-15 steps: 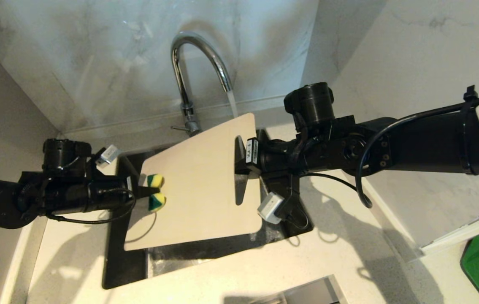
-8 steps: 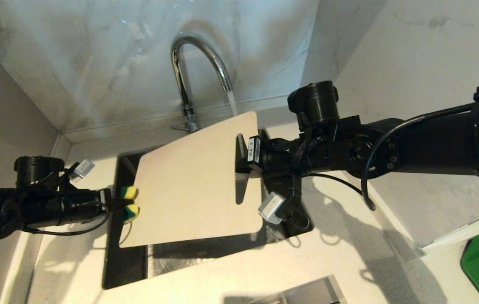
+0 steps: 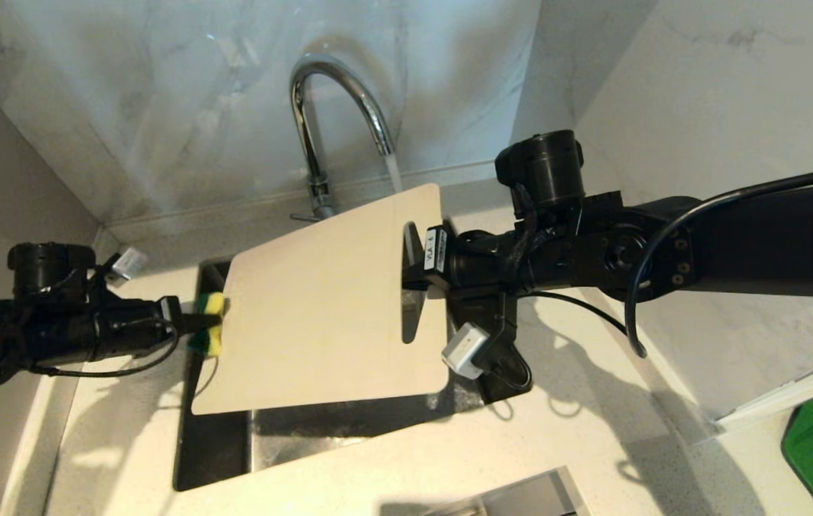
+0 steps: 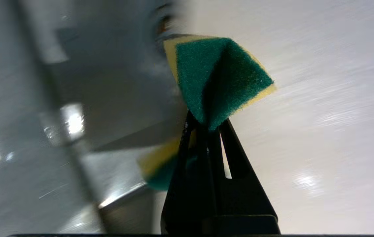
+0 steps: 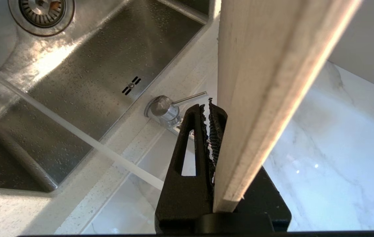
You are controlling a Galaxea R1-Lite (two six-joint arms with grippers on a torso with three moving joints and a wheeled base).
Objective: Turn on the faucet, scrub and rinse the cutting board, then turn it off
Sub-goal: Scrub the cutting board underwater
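We hold the cutting board (image 3: 320, 308) tilted over the sink (image 3: 213, 459), our right gripper (image 3: 413, 265) with fingers clamped on its short edge by the slot handle. In the right wrist view the board edge sits pinched between the fingers (image 5: 187, 184). The faucet (image 3: 327, 122) is running; its stream (image 3: 393, 172) drops just behind the board's far corner, and whether it wets the face we cannot tell.

Our left gripper (image 3: 195, 322) has fingers closed on a yellow-green sponge (image 3: 211, 326), folded in the pinch. The sponge sits at the board's left edge, touching or just beside it; we cannot tell which.

Step in hand, we judge: scrubbing, with the sponge at the end of a stroke off the board's left side. Next move calls for bringing the sponge across the board face with steady pressure while the right grip holds the tilt. After that, the face goes under the stream to rinse, then the lever (image 3: 302, 216) at the faucet base gets shut. Risk: the thin board could twist in a one-edge grip under pressure.
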